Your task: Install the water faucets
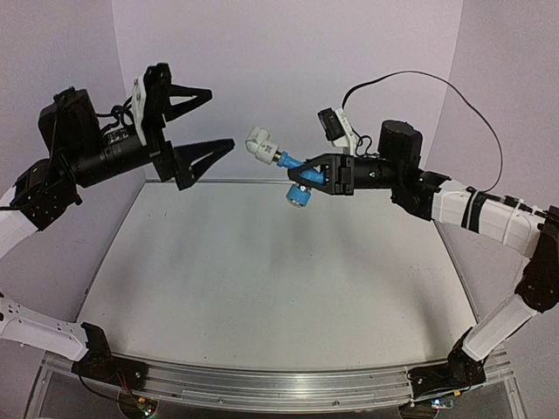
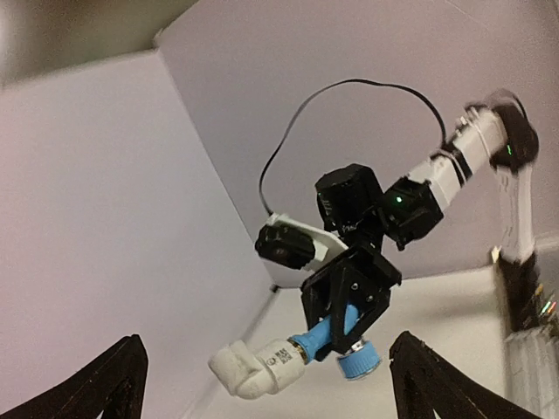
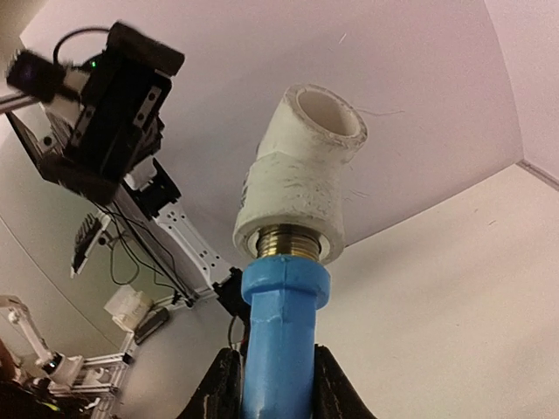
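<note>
A bright-blue tap [image 1: 297, 179] with a round blue knob hangs in the air over the back of the table, held at a slant. Its brass thread sits in a white elbow fitting [image 1: 260, 143] that points toward the left arm. My right gripper [image 1: 316, 174] is shut on the tap's blue body [image 3: 279, 349]; the fitting [image 3: 297, 175] stands off its tip. My left gripper [image 1: 214, 120] is open wide, a short gap left of the fitting, touching nothing. In the left wrist view the tap [image 2: 336, 334] and fitting [image 2: 258, 371] show between its two spread fingers [image 2: 113, 384].
The white table [image 1: 262, 271] lies below both arms, walled by pale panels at the back and sides. A black cable [image 1: 437, 83] loops above the right arm. A metal rail [image 1: 279, 380] runs along the near edge between the arm bases.
</note>
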You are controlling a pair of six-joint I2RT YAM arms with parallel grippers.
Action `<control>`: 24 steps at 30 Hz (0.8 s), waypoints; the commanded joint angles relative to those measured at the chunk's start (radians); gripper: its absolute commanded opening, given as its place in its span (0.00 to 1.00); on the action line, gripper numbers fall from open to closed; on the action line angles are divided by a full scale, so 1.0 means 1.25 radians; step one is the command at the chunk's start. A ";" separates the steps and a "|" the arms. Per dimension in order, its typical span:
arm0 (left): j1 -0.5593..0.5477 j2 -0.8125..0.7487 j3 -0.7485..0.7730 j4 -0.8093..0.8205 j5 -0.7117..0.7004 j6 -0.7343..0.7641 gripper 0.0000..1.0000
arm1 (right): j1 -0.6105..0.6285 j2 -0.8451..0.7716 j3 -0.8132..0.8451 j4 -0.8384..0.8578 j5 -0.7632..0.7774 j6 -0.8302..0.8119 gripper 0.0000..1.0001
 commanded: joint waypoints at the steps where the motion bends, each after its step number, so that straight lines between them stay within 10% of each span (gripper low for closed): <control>1: 0.116 0.052 0.143 -0.124 -0.018 -0.648 0.99 | 0.005 -0.070 0.007 -0.032 0.039 -0.221 0.00; 7: 0.314 0.162 0.169 -0.129 0.350 -1.137 0.86 | 0.004 -0.064 0.016 -0.038 0.018 -0.270 0.00; 13: 0.316 0.230 0.180 -0.131 0.589 -1.074 0.91 | 0.004 -0.048 0.043 -0.038 -0.030 -0.252 0.00; 24: 0.263 0.251 0.177 -0.142 0.648 -0.865 0.92 | 0.005 -0.019 0.077 -0.041 -0.070 -0.209 0.00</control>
